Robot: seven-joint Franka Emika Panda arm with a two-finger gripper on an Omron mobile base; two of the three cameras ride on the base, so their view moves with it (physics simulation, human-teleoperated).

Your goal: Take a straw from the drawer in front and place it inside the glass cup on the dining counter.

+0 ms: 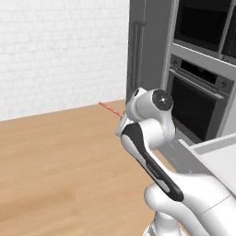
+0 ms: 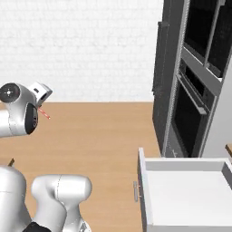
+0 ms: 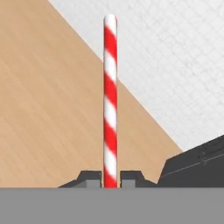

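Item: straw (image 3: 110,100), red with white spiral stripes, straight. Location: clamped at its lower end between the two dark fingertips of the gripper (image 3: 110,178), rising straight up the middle of the hand view. In the left base view its free end (image 1: 109,109) projects to the left from behind the white arm, over the wood floor (image 1: 60,161). In the right base view a short length (image 2: 44,113) shows just beside the hand, tilted down to the right.

Item: jaws. State: nearly closed, pinching the straw on both sides.

Item: drawer (image 2: 186,192), white inside, pulled open at the lower right of the right base view; grey front panel with a small bar handle (image 2: 135,191). Well apart from the straw.

Item: oven stack (image 1: 200,87), dark glass doors in a grey surround, to the right.

Item: back wall (image 2: 81,45), white brick.

Item: floor, light wood planks, beneath the raised arm.
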